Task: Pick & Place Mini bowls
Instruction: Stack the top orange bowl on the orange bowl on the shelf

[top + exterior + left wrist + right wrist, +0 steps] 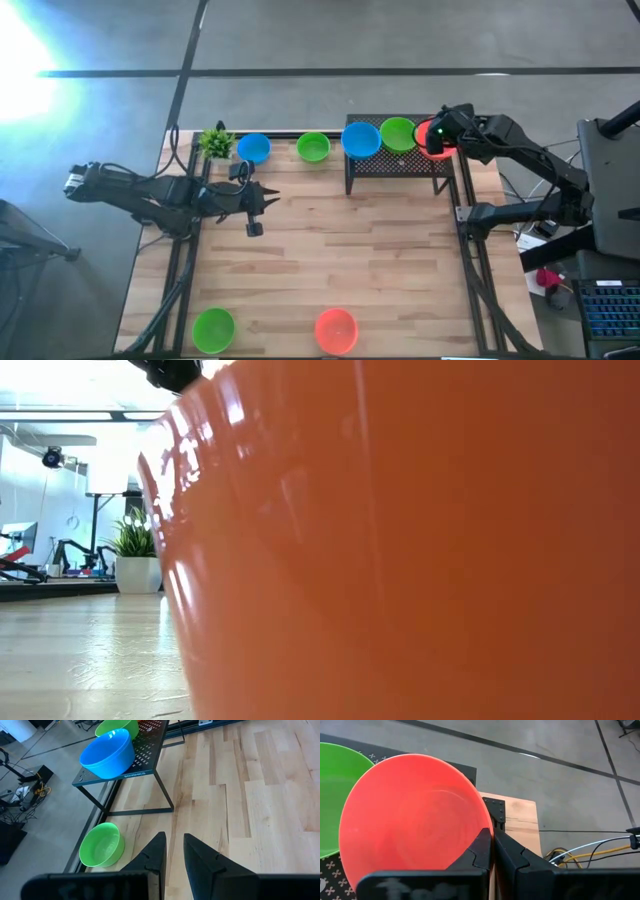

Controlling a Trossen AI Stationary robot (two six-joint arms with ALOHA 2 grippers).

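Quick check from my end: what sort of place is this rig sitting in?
Probably a robotics lab or workshop, not a home. The light wooden table stands on a bare grey concrete floor, loose cables lie beside it, and a white-potted plant sits beside more equipment behind.

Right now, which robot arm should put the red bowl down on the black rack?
The right one. The right gripper is shut on the red bowl's rim, over the black rack beside the green bowl. The left gripper is empty, over bare table, far from it.
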